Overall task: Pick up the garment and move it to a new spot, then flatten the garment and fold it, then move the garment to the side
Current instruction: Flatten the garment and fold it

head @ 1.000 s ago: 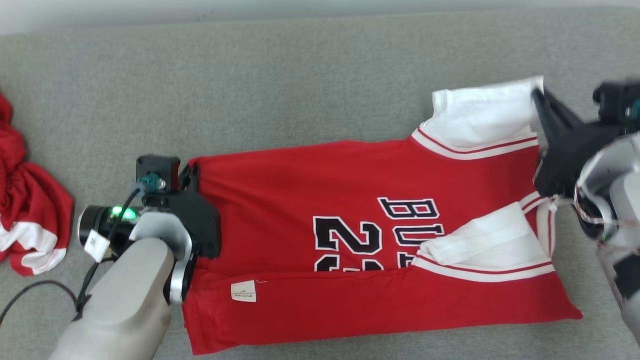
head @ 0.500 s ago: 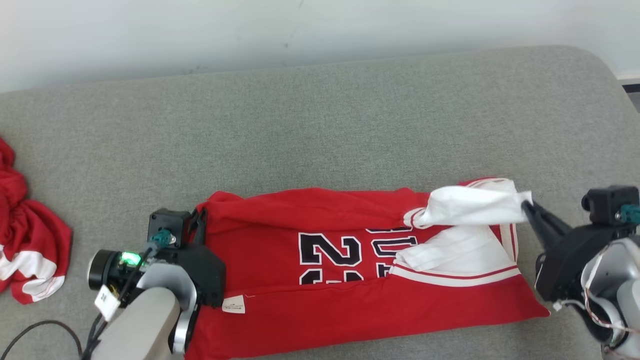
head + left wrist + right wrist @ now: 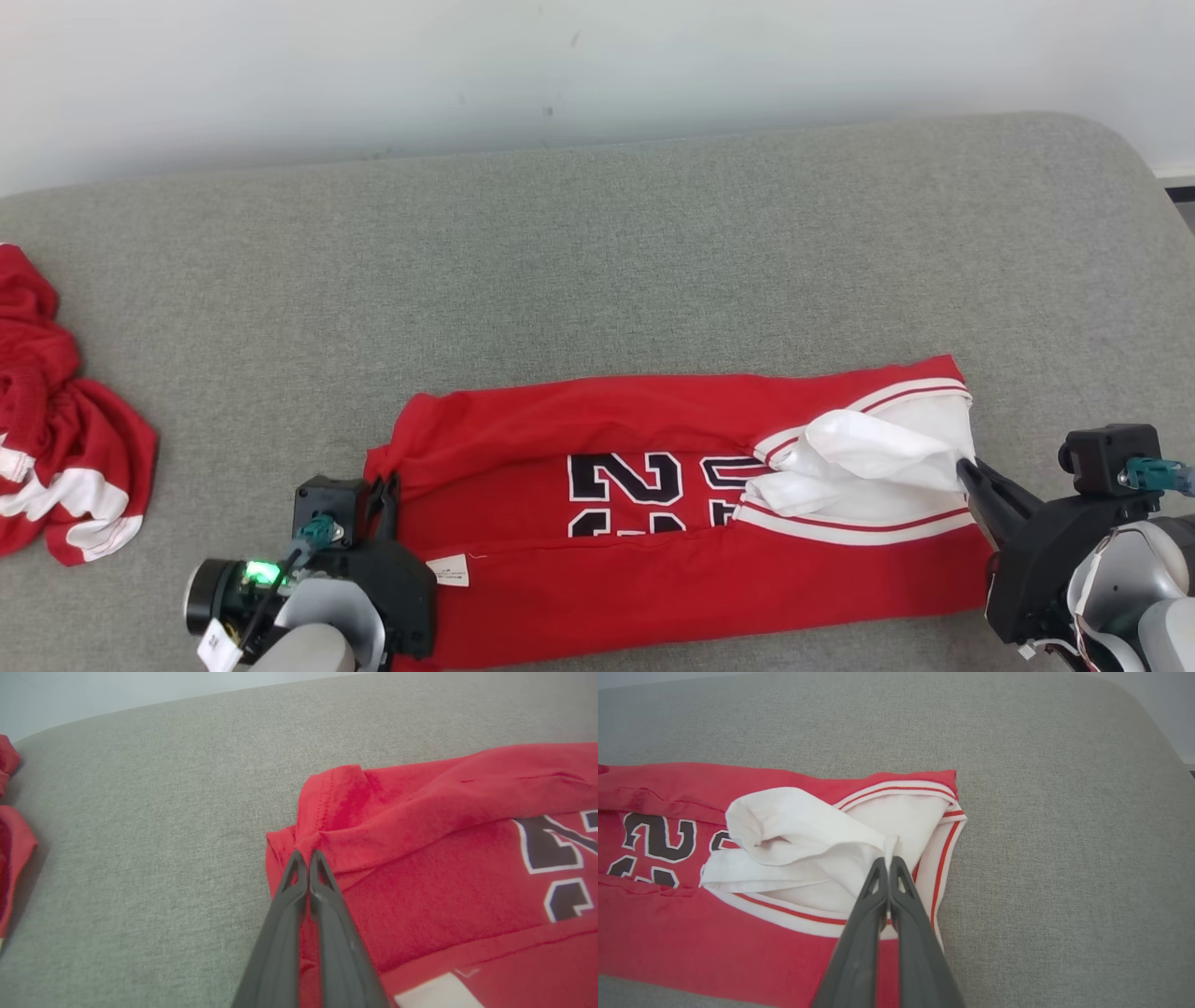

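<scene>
Jersey [image 3: 653, 579] ends pinched, grey cushion [image 3: 597, 261] beyond

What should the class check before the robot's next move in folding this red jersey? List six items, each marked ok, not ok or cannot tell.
1. Left gripper shut on the red jersey's corner: ok.
2. Right gripper shut on the white sleeve: ok.
3. White sleeve lying flat: not ok, bunched.
4. Near folded band flat: ok.
5. Other red garment apart from the jersey: ok.
6. How many layers each gripper pinches: cannot tell.
</scene>
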### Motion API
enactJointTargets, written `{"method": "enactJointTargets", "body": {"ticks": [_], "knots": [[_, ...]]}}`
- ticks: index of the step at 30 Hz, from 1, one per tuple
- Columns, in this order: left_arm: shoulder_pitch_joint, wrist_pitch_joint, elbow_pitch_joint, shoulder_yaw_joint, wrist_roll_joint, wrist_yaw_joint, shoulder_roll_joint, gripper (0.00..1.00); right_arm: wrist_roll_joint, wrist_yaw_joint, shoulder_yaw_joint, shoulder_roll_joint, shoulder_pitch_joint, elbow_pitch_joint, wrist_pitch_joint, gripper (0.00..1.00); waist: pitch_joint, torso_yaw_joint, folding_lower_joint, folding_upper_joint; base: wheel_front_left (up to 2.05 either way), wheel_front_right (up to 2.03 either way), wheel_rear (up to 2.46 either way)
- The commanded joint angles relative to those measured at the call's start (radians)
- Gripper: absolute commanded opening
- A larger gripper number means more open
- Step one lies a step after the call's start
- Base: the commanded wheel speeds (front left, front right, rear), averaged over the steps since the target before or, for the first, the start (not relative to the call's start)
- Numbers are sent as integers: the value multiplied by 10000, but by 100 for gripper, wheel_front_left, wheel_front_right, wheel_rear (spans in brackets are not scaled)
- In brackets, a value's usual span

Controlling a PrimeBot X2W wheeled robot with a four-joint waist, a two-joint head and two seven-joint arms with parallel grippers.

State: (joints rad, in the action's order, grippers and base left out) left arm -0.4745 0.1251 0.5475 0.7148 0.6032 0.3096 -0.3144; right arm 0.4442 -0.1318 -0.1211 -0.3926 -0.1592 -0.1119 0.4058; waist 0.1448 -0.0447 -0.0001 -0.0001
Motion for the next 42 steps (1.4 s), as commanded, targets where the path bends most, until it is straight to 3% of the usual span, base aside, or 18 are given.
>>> {"method": "enactJointTargets", "body": {"ticks": [1, 8, 21, 22, 23, 24, 33, 38, 42], "knots": [[182, -26, -77, -23, 25, 71, -70, 0, -98, 25, 49, 46, 136, 27, 39, 0, -22, 19, 1, 1, 0, 0, 0], [867, -333, -617, -227, 414, 600, -109, 0, -466, 25, 258, 171, 424, 3, 143, 0, -141, 71, 1, 1, 0, 0, 0], [1881, -335, -1309, -280, 729, 1053, -130, 0, -940, 25, 516, 414, 837, -200, 526, 0, -478, 172, 1, 1, 0, 0, 0], [1918, -337, -1340, -236, 735, 982, -127, 0, -908, 25, 485, 456, 894, -244, 630, 20, -499, 177, 1, 1, 0, 0, 0], [1938, -299, -1344, -203, 715, 989, -131, 41, -872, 25, 483, 490, 940, -281, 744, 100, -528, 191, 1, 1, 0, 0, 0], [1925, -209, -1357, -163, 645, 948, -126, 100, -846, 25, 461, 515, 970, -270, 847, 100, -557, 204, 1, 1, 0, 0, 0], [2030, 889, -1309, -599, 747, 959, 17, 100, -613, 25, 676, 622, 1210, 128, 1561, 100, -864, 177, 1, 1, 0, 0, 0], [2308, 1387, -1819, -1402, 473, 599, -45, 100, -571, 25, 1263, 743, 1060, 391, 1859, 100, -1079, 154, 1, 1, 0, 0, 0], [2716, 1393, -3058, -2535, -674, 107, 76, 100, -574, 25, 1788, 1010, 606, 144, 1956, 100, -1089, 185, 1, 1, 0, 0, 0]]}}
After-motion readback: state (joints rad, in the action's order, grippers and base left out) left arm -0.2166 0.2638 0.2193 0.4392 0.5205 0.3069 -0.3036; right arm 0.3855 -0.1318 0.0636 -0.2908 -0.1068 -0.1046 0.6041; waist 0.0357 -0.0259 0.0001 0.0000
